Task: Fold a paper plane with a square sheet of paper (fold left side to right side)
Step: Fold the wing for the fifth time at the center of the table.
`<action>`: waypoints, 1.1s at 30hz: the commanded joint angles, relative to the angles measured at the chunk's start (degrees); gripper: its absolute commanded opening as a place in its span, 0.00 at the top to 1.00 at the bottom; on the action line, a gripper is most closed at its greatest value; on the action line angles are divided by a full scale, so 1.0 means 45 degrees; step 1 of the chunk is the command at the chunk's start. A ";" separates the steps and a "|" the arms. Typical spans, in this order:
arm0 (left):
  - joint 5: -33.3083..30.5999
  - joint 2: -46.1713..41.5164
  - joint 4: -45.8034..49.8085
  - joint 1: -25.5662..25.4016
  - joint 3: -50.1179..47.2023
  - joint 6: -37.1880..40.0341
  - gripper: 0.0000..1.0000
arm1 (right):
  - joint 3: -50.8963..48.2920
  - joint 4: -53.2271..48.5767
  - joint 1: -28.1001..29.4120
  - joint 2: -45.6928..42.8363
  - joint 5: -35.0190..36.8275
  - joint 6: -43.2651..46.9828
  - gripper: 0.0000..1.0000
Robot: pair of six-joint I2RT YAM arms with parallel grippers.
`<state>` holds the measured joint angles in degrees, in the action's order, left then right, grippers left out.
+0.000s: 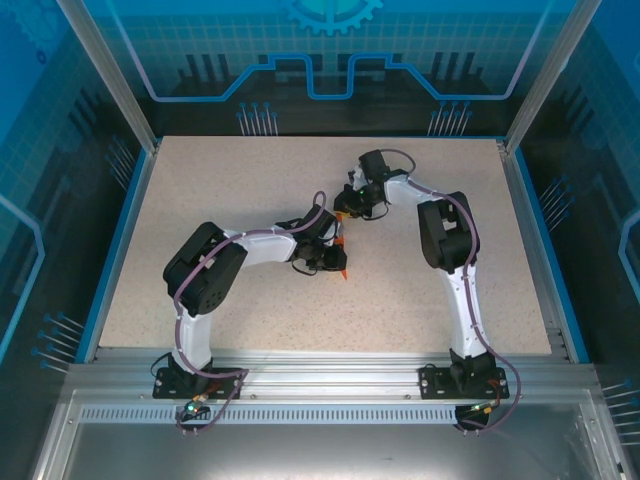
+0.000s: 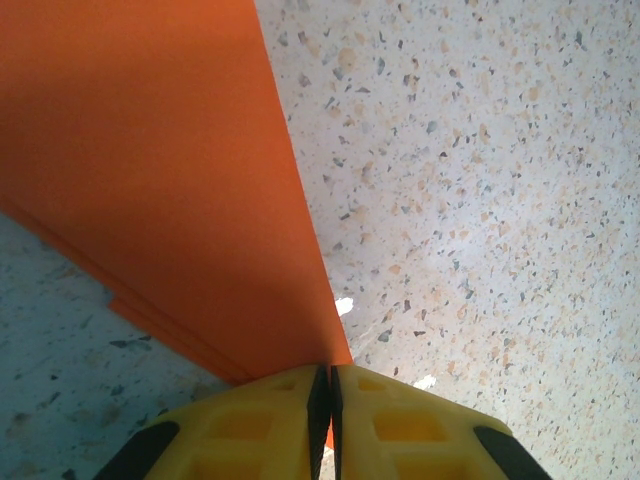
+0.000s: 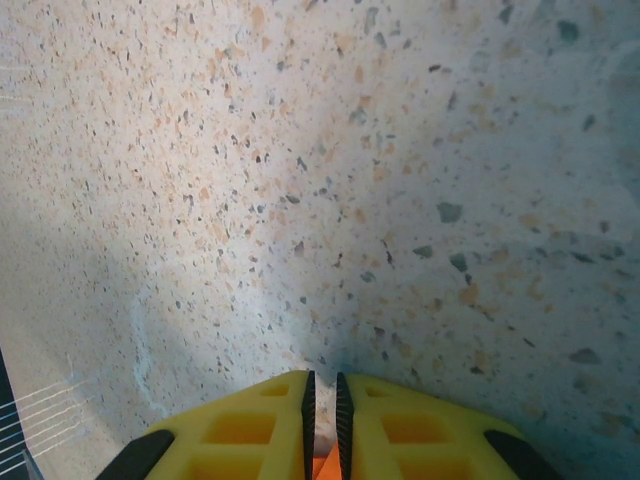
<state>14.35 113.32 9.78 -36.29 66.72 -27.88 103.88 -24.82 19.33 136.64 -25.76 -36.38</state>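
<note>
The bright orange-red sheet of paper [image 2: 170, 180] is folded, with stepped layer edges along its lower left side. My left gripper [image 2: 331, 375] is shut on its near corner. From above, small orange bits of the paper [image 1: 343, 274] show under the left gripper [image 1: 335, 262] near the table's middle; the rest is hidden by both grippers. My right gripper [image 1: 348, 210] sits just beyond, close to the left one. In the right wrist view the right gripper [image 3: 322, 385] has its jaws nearly together, with an orange sliver of the paper [image 3: 322, 470] between them low down.
The speckled tabletop [image 1: 230, 180] lies open on all sides of the two grippers. A blue rim [image 1: 120, 235] and metal posts [image 1: 108, 70] frame it. The arm bases stand on the rail [image 1: 320, 375] at the near edge.
</note>
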 commanded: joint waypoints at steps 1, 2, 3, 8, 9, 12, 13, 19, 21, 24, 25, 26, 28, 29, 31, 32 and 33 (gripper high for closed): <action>-0.0801 0.0864 0.1586 -0.0040 -0.0439 0.0440 0.84 | 0.0711 -0.0009 -0.0350 0.0801 0.1194 0.0417 0.83; -0.0786 0.0854 0.1593 -0.0040 -0.0432 0.0453 0.83 | 0.0837 -0.0046 -0.0368 0.0854 0.1240 0.0428 0.83; -0.0797 0.0843 0.1575 -0.0040 -0.0434 0.0448 0.84 | 0.0969 -0.0092 -0.0391 0.0920 0.1258 0.0457 0.83; -0.0728 0.0799 0.1557 -0.0038 -0.0429 0.0446 0.83 | 0.1682 -0.0327 -0.0544 0.1155 0.1203 0.0525 0.83; -0.0730 0.0778 0.1538 -0.0039 -0.0443 0.0453 0.83 | 0.1869 -0.0405 -0.0583 0.1184 0.1188 0.0560 0.83; -0.0583 0.0693 0.1466 -0.0040 -0.0432 0.0421 0.83 | 0.2227 -0.0583 -0.0712 0.1041 0.1150 0.0689 0.82; -0.0525 0.0632 0.1422 -0.0040 -0.0432 0.0424 0.83 | 0.2224 -0.0612 -0.0758 0.0907 0.1167 0.0732 0.81; -0.0097 -0.0303 0.1317 -0.0038 -0.0360 0.0490 0.78 | 0.0983 -0.0610 -0.1060 -0.1074 0.1409 0.1390 0.70; 0.0231 -0.0842 0.1294 -0.0040 -0.0259 0.0490 0.75 | -0.0073 -0.0244 -0.1178 -0.2018 0.1238 0.1533 0.67; 0.0734 -0.1736 0.1264 -0.0013 0.0020 0.0499 0.71 | -0.1802 0.0163 -0.1273 -0.3432 0.1148 0.1775 0.64; 0.0840 -0.2029 0.1254 0.0003 0.0089 0.0528 0.70 | -0.2388 0.0324 -0.1283 -0.3848 0.1135 0.1828 0.64; 0.0906 -0.2384 0.1239 0.0033 0.0139 0.0527 0.68 | -0.3031 0.0492 -0.1290 -0.4348 0.1084 0.1872 0.64; 0.1029 -0.3137 0.1155 0.0211 0.0072 0.0483 0.65 | -0.4112 0.0705 -0.1299 -0.5189 0.0936 0.1983 0.64; 0.1015 -0.3562 0.1056 0.0328 -0.0072 0.0403 0.62 | -0.4601 0.0687 -0.1298 -0.5591 0.0902 0.2044 0.64; 0.1013 -0.4313 0.0845 0.0637 -0.0539 0.0209 0.59 | -0.5514 0.0721 -0.1297 -0.6293 0.0799 0.2141 0.64; 0.0964 -0.4646 0.0797 0.0808 -0.0820 0.0143 0.57 | -0.6040 0.0846 -0.1299 -0.6672 0.0676 0.2118 0.64; 0.0883 -0.4984 0.0771 0.0960 -0.1112 0.0060 0.56 | -0.6509 0.0950 -0.1294 -0.6980 0.0442 0.2127 0.64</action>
<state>17.45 94.70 13.13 -34.06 64.97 -27.03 79.09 -21.65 13.74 107.94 -21.41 -28.21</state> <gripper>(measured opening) 0.428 0.362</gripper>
